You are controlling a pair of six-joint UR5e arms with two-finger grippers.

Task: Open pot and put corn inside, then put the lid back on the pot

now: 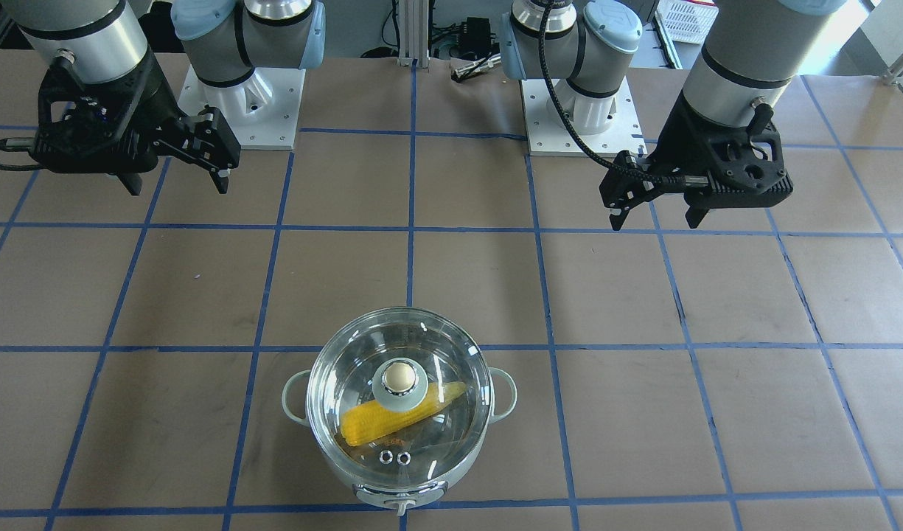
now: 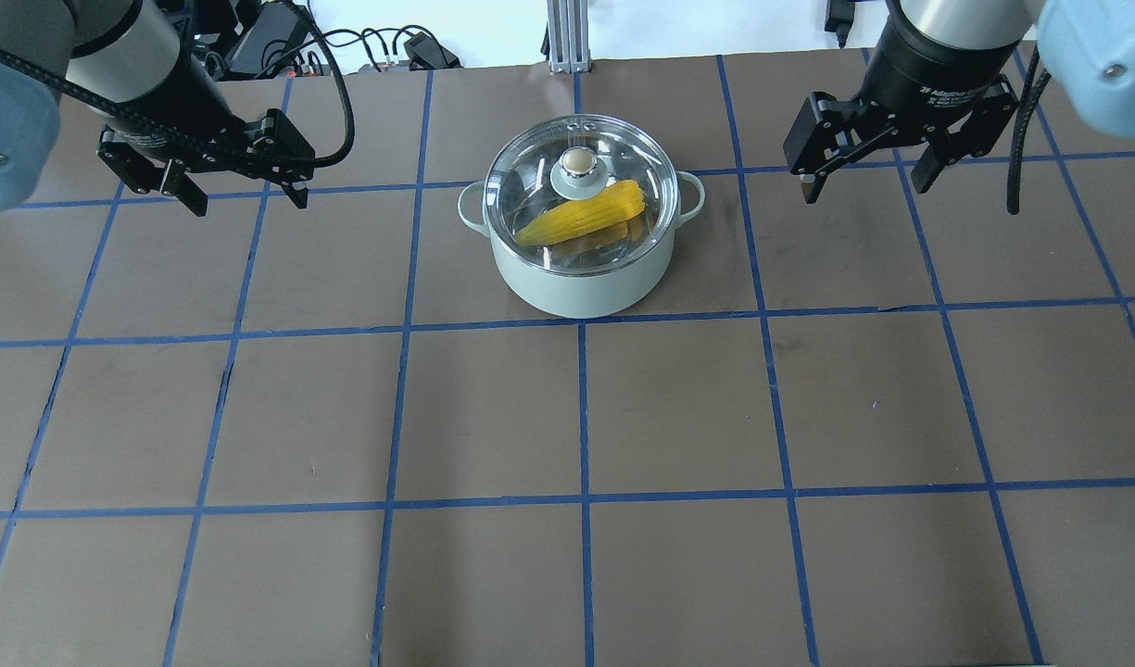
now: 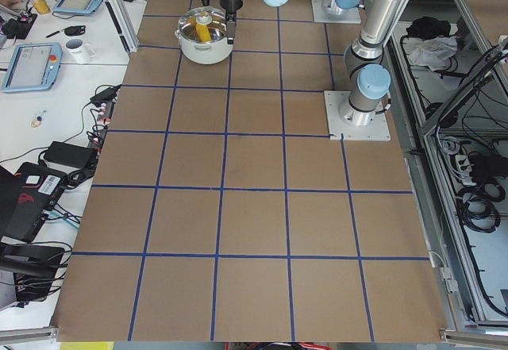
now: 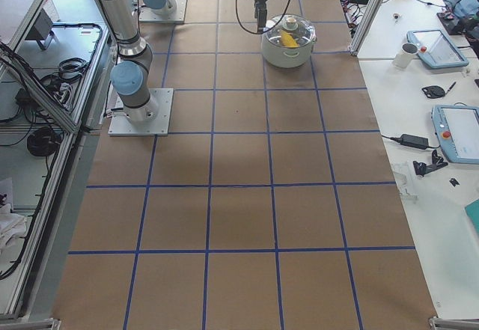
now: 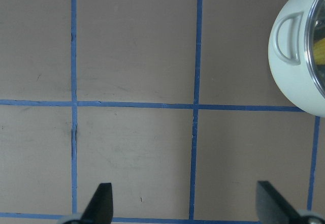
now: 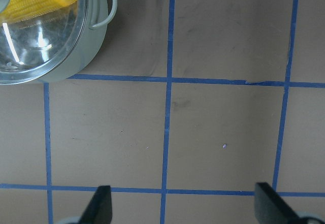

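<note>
Overhead exterior: pot (image 2: 576, 283) between left pincer (image 2: 249, 204), right pincer (image 2: 865, 188); both wide open, empty, well apart.

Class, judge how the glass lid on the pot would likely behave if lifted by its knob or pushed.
The lid looks like clear glass: probably rigid, fairly heavy for its size, breakable if dropped. Its small rounded knob seems the only grip point, and its shiny top may be slippery. Seated on the pot, it likely resists sliding.
</note>
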